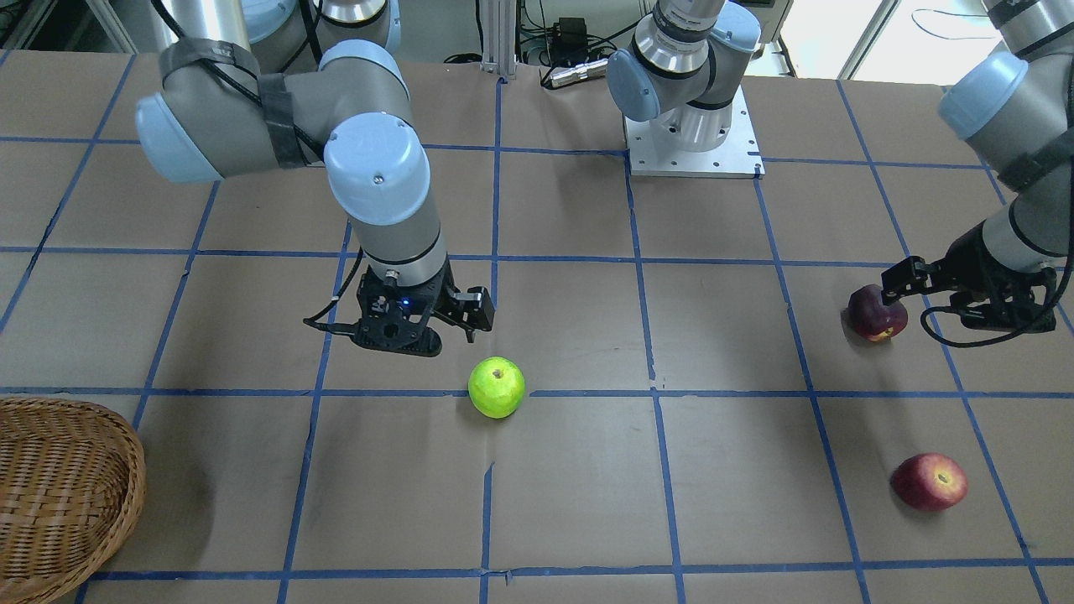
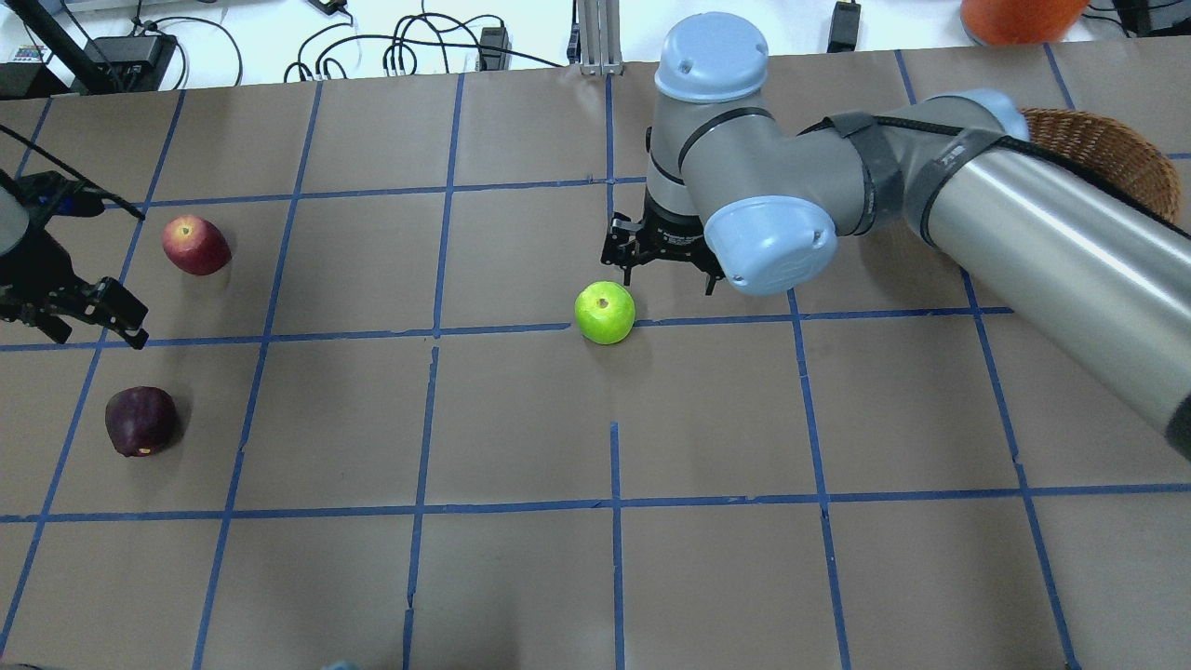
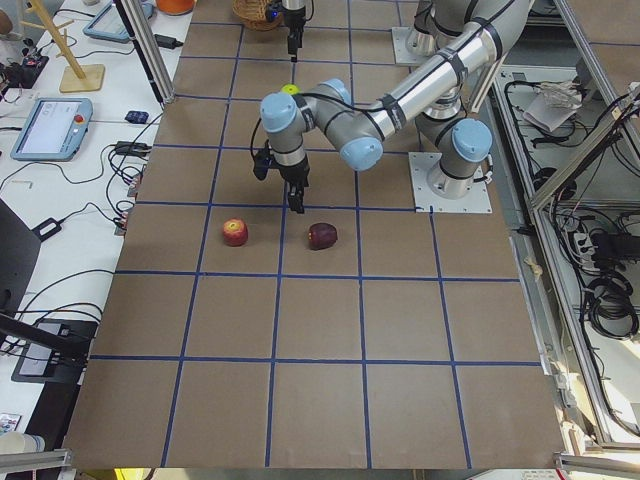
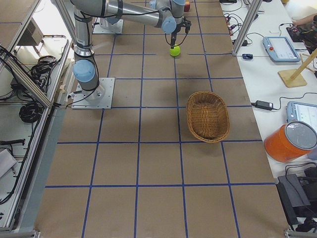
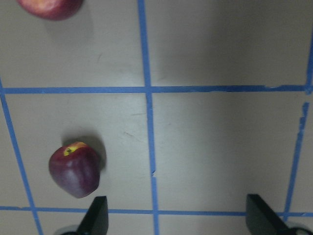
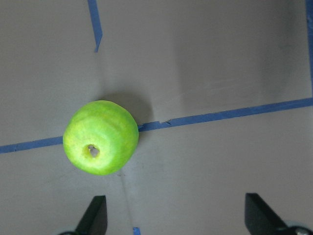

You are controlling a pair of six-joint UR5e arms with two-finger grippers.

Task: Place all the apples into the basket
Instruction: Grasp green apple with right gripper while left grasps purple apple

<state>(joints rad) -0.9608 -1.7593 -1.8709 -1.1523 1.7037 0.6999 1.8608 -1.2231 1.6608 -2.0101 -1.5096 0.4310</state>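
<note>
Right gripper [image 6: 178, 219]: jaws spread wide, empty, hovering over the green apple [image 6: 101, 137].
Fix: apple sits off toward one finger. I'd centre on it before dropping, or it may roll.
Left gripper [image 5: 178, 219]: spread, empty, with the maroon apple [image 5: 75, 169] beside one finger and the red apple [image 2: 195, 245] near.
Basket [image 4: 208, 116]: well apart, no apples in it.
Surface: table [image 2: 521, 419], flat brown paper with a blue tape grid.

Right arm [image 1: 252, 117]: silver-grey tubes, pale blue round joint caps, black tape straps pinning black cable. Left arm [image 1: 998, 109]: same colours. Right gripper [image 2: 661, 270]: black, small blue light. Base plate [image 1: 730, 155]: silver square, small screws.
</note>
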